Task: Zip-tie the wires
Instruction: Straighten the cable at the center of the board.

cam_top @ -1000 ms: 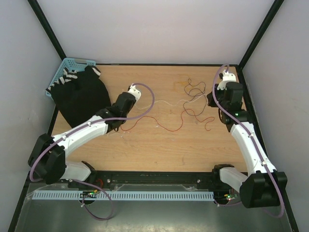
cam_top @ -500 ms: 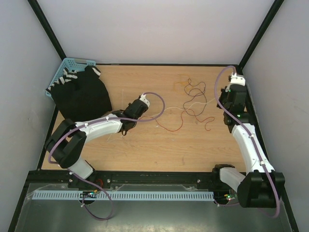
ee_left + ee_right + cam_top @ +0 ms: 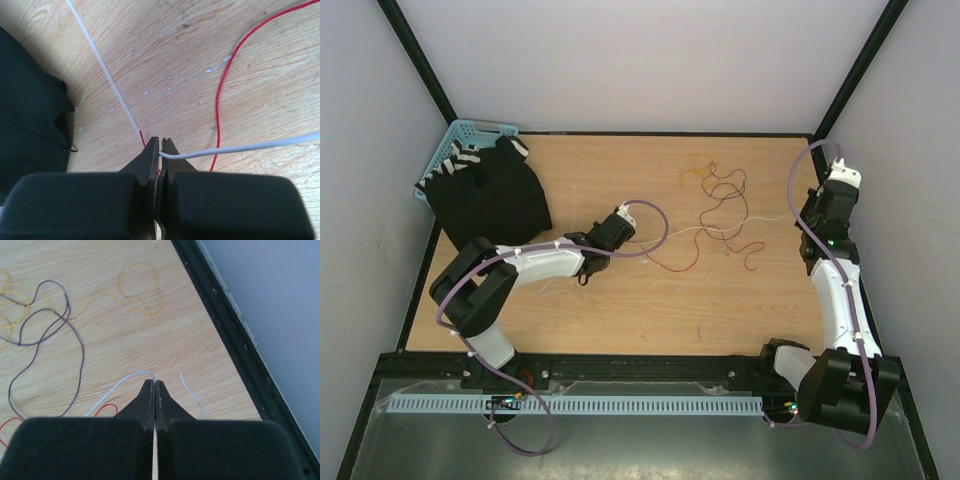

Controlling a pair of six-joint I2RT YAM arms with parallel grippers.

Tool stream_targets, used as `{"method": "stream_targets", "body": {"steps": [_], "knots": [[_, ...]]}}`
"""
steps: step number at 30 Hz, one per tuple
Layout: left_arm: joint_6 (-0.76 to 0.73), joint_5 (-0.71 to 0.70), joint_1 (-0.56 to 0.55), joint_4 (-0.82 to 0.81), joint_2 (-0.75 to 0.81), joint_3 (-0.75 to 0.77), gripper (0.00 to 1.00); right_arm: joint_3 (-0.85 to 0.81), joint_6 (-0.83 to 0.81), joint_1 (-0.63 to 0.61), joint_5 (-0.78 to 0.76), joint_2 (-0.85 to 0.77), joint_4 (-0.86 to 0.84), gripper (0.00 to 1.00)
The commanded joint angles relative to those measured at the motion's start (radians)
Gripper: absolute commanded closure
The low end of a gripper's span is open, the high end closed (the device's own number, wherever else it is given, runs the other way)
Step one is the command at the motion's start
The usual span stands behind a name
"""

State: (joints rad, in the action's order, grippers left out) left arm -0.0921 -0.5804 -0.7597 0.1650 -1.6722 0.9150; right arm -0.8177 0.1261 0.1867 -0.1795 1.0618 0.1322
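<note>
The whitish strand [image 3: 240, 147] of the wires [image 3: 722, 200] runs left to right across the tabletop [image 3: 650, 315]. One end is pinched in the closed left tool [image 3: 160, 150], the other in the closed right tool [image 3: 154, 385]. The zip tie [image 3: 107, 75] lies diagonally, its far end cut off by the edge of the left wrist view. It is only a faint line from above.

The left gripper [image 3: 160, 150] sits low mid-table and the right gripper [image 3: 155, 385] by the right edge, both pinched onto the wires [image 3: 225, 150].

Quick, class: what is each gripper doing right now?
Left gripper: closed on the white wire.
Right gripper: closed, apparently pinching the same wire's other end.
</note>
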Motion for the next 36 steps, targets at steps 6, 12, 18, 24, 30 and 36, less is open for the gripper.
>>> {"method": "stream_targets", "body": {"steps": [6,12,18,24,30,36], "knots": [[0.023,0.005,-0.007,0.001,-0.059,0.036,1.0,-0.016,-0.007,0.049,0.006,-0.026,-0.01,1.0],[0.026,0.032,-0.007,0.033,-0.101,0.068,0.93,-0.015,-0.017,0.052,-0.008,-0.025,-0.009,1.0],[0.038,0.077,-0.006,0.048,-0.113,0.081,0.82,-0.031,-0.012,0.063,-0.003,-0.009,-0.009,1.0],[0.043,0.091,-0.005,0.057,-0.125,0.082,0.79,-0.061,-0.012,0.091,-0.004,0.004,-0.006,1.0],[0.045,0.091,0.001,0.067,-0.134,0.084,0.78,-0.078,-0.019,0.104,-0.002,0.011,-0.005,1.0],[0.056,0.118,0.027,0.07,-0.091,0.073,0.73,-0.104,-0.027,0.14,-0.01,0.031,0.003,1.0]]}}
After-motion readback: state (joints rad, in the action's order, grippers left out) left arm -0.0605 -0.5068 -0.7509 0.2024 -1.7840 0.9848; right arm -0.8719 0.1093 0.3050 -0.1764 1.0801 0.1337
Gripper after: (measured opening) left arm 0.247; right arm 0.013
